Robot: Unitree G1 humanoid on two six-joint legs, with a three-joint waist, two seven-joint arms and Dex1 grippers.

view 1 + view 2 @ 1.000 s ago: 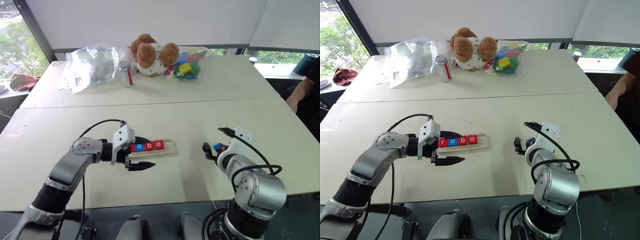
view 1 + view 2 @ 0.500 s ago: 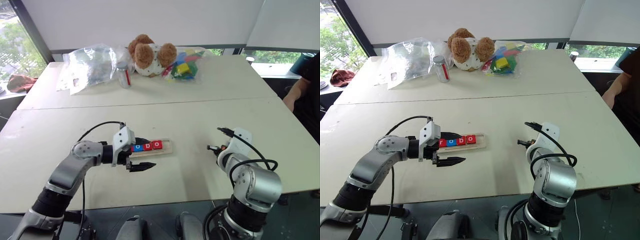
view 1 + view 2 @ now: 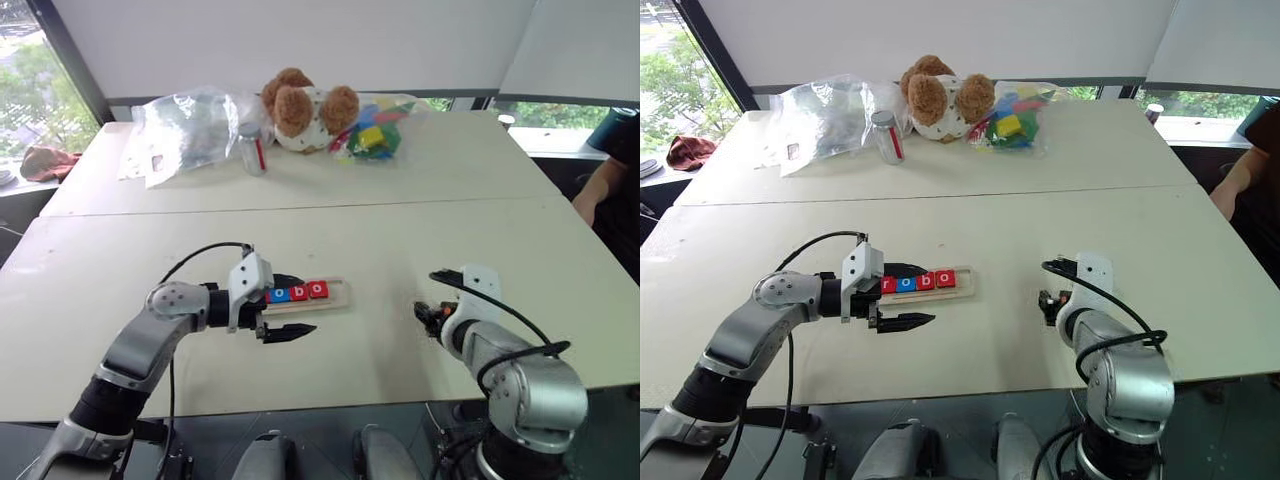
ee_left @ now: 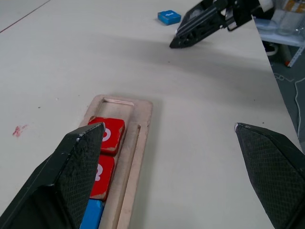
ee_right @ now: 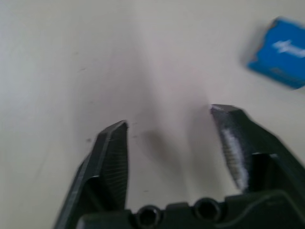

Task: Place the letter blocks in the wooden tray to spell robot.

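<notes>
Since a second ago the right gripper [image 5: 169, 143] has pulled back toward the table's [image 3: 420, 240] near edge, no longer over the blue letter block [image 4: 169, 17], which lies loose beside its empty, parted fingers. Near the middle, the wooden tray [image 4: 138, 143] holds four tiles, its last slot bare. The left gripper [image 3: 285, 322] hovers there, jaws wide and empty. Next, I'd straddle the block squarely before closing.
</notes>
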